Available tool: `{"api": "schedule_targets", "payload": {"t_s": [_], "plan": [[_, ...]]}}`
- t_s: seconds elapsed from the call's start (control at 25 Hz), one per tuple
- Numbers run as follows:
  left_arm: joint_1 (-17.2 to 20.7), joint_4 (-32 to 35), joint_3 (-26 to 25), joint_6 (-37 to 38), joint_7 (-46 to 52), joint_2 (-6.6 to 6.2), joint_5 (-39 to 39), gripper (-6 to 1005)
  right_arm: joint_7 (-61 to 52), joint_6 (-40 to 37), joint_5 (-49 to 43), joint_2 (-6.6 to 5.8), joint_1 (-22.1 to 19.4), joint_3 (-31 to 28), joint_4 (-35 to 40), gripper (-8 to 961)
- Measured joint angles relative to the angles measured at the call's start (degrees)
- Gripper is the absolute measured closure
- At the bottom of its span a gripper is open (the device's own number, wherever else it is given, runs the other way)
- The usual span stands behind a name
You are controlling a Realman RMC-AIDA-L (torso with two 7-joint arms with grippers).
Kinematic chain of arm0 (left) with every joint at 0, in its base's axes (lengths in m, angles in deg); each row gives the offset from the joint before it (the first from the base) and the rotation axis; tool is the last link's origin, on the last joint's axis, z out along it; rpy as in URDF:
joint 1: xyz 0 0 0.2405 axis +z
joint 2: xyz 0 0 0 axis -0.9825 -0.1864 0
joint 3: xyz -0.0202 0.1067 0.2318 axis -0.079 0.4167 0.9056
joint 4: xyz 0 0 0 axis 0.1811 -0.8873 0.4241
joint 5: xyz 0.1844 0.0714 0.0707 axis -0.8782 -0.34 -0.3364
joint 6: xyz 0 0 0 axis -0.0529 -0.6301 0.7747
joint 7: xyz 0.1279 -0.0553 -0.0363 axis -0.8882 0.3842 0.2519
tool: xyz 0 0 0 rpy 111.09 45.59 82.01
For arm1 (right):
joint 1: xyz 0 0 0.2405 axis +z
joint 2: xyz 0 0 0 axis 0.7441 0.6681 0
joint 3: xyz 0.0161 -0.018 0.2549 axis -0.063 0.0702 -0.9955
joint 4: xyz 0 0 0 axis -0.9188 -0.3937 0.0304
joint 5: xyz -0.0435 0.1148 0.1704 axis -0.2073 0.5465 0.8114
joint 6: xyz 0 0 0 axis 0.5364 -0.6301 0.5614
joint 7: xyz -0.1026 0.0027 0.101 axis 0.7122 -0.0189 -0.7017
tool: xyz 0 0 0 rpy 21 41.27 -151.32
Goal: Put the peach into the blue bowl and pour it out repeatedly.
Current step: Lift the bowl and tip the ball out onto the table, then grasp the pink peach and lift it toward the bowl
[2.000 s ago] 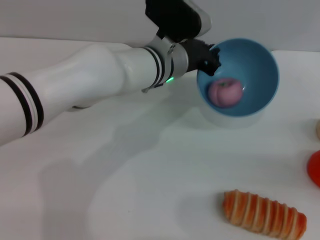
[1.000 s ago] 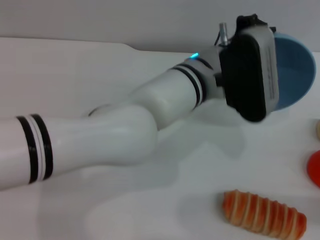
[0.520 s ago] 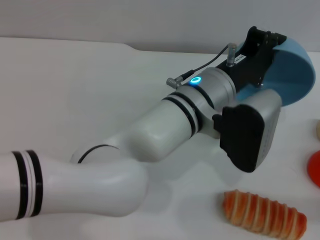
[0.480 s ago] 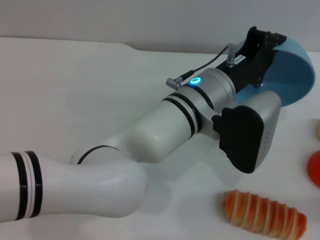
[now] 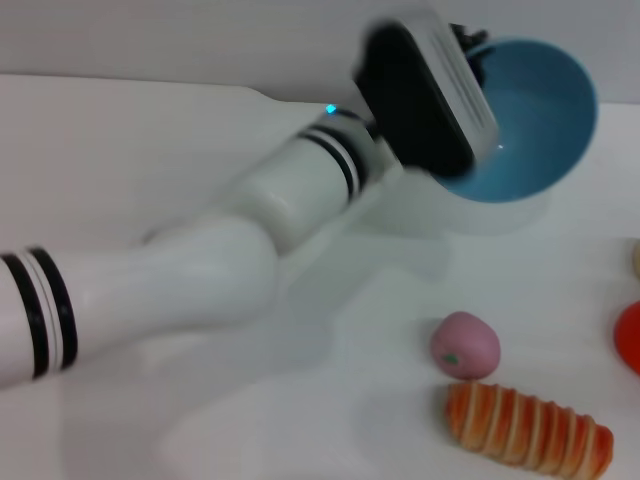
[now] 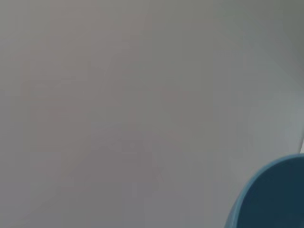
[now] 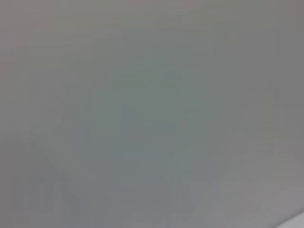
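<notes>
Your left gripper holds the blue bowl by its rim, tilted and empty; how its fingers stand, you cannot tell. The peach lies on the table touching the striped bread — likely light, smooth, prone to roll — so pinch across its middle.

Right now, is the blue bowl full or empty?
Empty. The blue bowl shows a bare inside in the head view, and the peach lies on the table beside the striped bread.
</notes>
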Motion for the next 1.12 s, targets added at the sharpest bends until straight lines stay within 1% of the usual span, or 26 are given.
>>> {"api": "schedule_targets", "payload": {"t_s": [0.12, 0.24, 0.28, 0.36, 0.44, 0.56, 0.64, 0.76, 0.96, 1.12], "plan": [[-0.4, -2.0, -5.6, 6.0, 7.6, -0.11, 2.1, 1000, -19.2, 1.2, -12.3, -0.30, 1.7, 4.9, 8.2, 638], [-1.1, -4.8, -13.6, 14.7, 14.8, -0.30, 3.1, 1000, -40.2, 1.1, -26.7, -0.60, 4.4, 10.8, 17.6, 643], [-1.4, -5.4, -15.2, 16.2, 15.8, -0.30, 3.1, 999, -46.4, 0.5, -31.8, -0.65, 5.7, 12.9, 20.2, 644], [-2.0, -7.3, -18.8, 19.9, 18.1, -0.34, 3.2, 999, -56.3, -0.8, -40.4, -0.70, 8.1, 17.3, 24.0, 647], [-2.3, -8.3, -20.0, 21.1, 19.0, -0.33, 3.2, 999, -62.9, -1.5, -46.8, -0.72, 11.2, 21.8, 25.4, 650], [-2.1, -8.5, -20.2, 21.1, 19.3, -0.29, 3.2, 999, -66.4, -1.4, -51.5, -0.28, 15.0, 26.5, 24.7, 655], [-2.1, -8.6, -20.2, 21.2, 19.4, -0.25, 3.3, 999, -66.6, -1.2, -52.1, 0.16, 16.8, 28.6, 23.3, 658], [-2.0, -8.7, -20.3, 21.3, 20.0, -0.25, 3.4, 999, -66.6, 0.1, -52.2, 0.26, 18.8, 30.5, 19.9, 662], [-2.0, -8.9, -19.9, 21.2, 20.0, -0.21, 3.4, 1000, -66.6, 1.8, -52.2, 0.34, 19.6, 33.9, 16.9, 670], [-2.0, -9.0, -19.9, 21.2, 20.1, -0.15, 3.4, 1000, -66.4, 2.5, -52.1, 0.37, 19.8, 35.1, 15.7, 676]]}}
